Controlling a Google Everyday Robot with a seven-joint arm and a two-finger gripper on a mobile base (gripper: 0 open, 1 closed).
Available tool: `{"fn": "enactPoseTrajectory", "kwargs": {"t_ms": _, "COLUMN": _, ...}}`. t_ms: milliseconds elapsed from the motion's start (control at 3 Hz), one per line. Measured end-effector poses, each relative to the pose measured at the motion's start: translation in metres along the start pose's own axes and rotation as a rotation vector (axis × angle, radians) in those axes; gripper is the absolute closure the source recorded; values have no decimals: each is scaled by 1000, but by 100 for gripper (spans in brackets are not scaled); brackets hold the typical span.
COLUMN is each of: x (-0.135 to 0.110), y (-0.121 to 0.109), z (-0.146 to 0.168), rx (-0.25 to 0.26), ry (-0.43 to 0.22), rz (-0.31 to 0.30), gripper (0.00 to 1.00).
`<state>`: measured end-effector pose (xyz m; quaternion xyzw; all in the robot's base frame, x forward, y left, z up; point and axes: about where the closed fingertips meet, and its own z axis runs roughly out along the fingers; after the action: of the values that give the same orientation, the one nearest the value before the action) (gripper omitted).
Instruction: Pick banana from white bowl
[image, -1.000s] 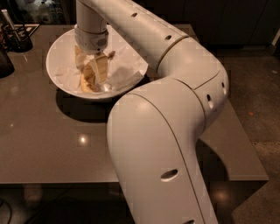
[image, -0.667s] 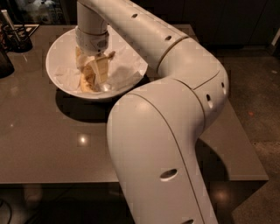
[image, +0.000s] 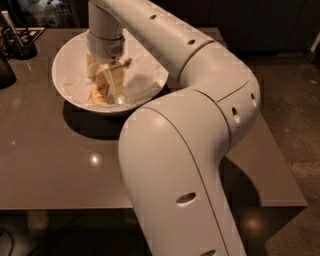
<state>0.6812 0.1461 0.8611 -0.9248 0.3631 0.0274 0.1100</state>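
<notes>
The white bowl (image: 67, 52) stands at the far left of the brown table. Inside it lies the banana (image: 100, 93), yellow with brown speckles, its dark stem tip pointing up and to the right. My gripper (image: 106, 82) reaches straight down into the bowl from above. Its fingers (image: 118, 79) stand on either side of the banana without pressing against it. The gripper hides the banana's middle, and the banana still rests low in the bowl.
Crumpled white paper (image: 145, 75) lines the bowl's bottom. A dark holder with utensils (image: 17, 42) and another dark object (image: 5, 70) stand at the table's far left. My large white arm (image: 190, 150) covers the table's middle and right. The table's front edge (image: 60, 206) is near.
</notes>
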Motion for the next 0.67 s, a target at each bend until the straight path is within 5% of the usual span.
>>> {"fn": "enactPoseTrajectory", "kwargs": {"t_ms": 667, "x": 6, "y": 4, "z": 2, "rx": -12, "ry": 5, "rz": 10, "gripper": 44}}
